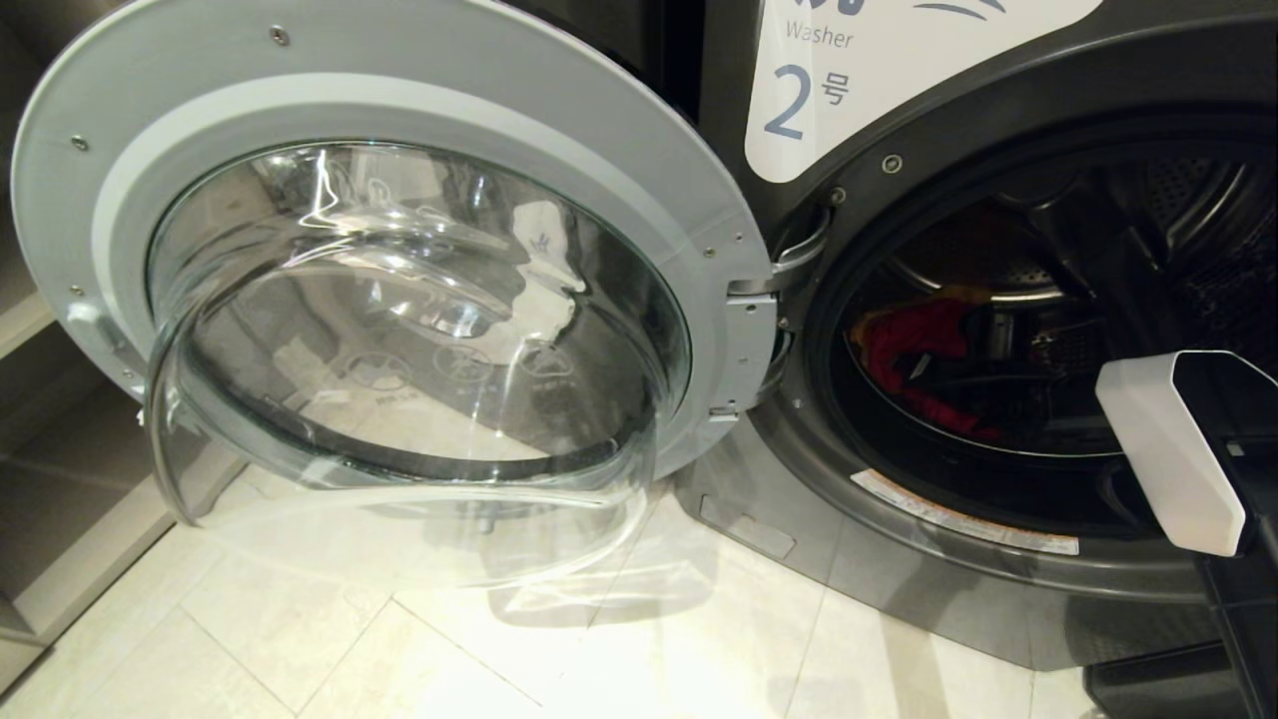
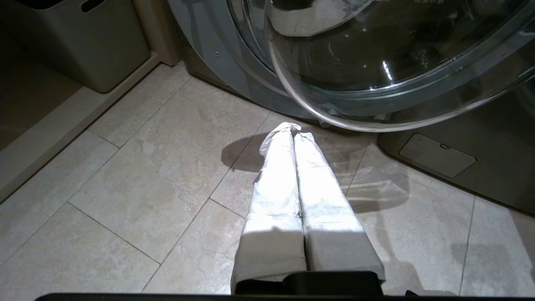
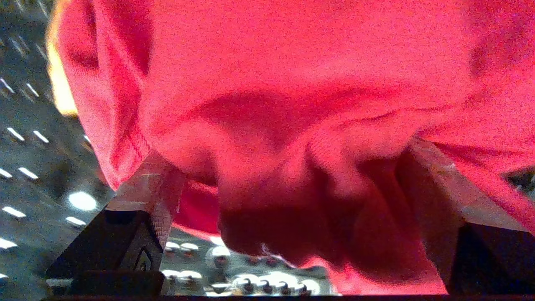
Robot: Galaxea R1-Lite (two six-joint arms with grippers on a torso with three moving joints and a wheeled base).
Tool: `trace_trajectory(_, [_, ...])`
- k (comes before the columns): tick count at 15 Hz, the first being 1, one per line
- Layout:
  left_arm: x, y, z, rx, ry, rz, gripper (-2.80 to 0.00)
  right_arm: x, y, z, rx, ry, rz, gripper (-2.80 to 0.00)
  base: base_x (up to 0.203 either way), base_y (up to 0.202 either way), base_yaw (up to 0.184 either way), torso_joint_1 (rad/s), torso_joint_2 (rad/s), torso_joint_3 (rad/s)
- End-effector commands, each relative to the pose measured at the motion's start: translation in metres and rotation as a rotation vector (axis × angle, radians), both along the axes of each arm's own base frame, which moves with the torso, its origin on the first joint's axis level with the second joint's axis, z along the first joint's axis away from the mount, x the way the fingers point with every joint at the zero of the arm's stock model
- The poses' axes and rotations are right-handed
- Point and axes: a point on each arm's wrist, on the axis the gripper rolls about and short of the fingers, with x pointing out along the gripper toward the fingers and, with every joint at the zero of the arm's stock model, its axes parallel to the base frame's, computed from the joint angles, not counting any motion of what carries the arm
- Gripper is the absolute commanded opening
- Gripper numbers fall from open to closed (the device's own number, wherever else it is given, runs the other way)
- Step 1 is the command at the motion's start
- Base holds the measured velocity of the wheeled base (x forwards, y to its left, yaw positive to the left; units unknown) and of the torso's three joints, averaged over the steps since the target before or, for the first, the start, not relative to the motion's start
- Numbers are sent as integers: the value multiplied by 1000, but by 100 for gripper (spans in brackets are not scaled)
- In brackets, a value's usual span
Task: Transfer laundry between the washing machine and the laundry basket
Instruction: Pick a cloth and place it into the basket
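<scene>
Fingertips of right end effector (image 3: 288,184) hidden in red garment (image 3: 267,83), spread wide, left end effector (image 2: 294,136) closed.

Pale beige stone-look floor tiles (image 1: 419,649) with thin grout lines fill lower part of head view, glossy, catching bright light. Low beige shelving unit (image 1: 60,519) along left edge. Grey solid-walled bin (image 2: 90,46) upper left in left wrist view, standing on raised ledge.

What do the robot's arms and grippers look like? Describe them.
The left gripper has two long, tapering fingers wrapped in white covers on a black base. The right gripper has pale, textured fingers on black mounts; the right arm shows a white shell beside black.
</scene>
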Motion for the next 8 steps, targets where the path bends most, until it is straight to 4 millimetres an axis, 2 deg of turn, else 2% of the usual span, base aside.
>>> trace_trajectory(1, [3,0,-11,0,40,1,-280,2,0,-9,-89,13,33,0,0,0,0,0,0,0])
trace_trajectory(8, [3,0,-11,0,40,1,-280,1,6,-17,-138,72,62,0,0,0,0,0,0,0])
